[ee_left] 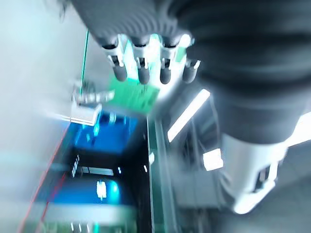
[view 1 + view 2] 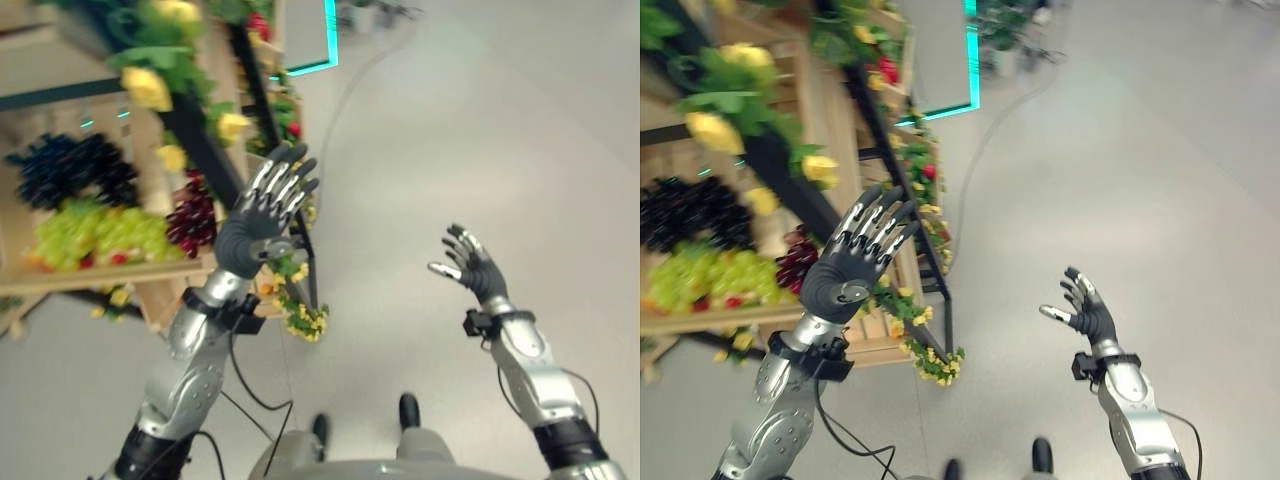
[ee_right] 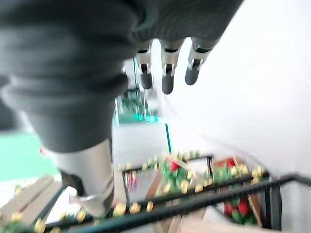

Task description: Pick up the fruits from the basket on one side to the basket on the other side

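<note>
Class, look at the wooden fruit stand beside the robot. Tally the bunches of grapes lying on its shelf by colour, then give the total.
Dark blue-black grape bunch: 1
Light green grape bunch: 1
Dark red grape bunch: 1
Total: 3 bunches by colour; each heap may hold more than one bunch, which cannot be told apart here.

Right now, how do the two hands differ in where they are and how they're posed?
The left hand is raised in front of the fruit stand, close to the dark grapes; the right hand hangs over bare floor, away from the stand. The left hand sits higher in the eye views, the right lower. Both are open with fingers spread, and neither holds any fruit.
</note>
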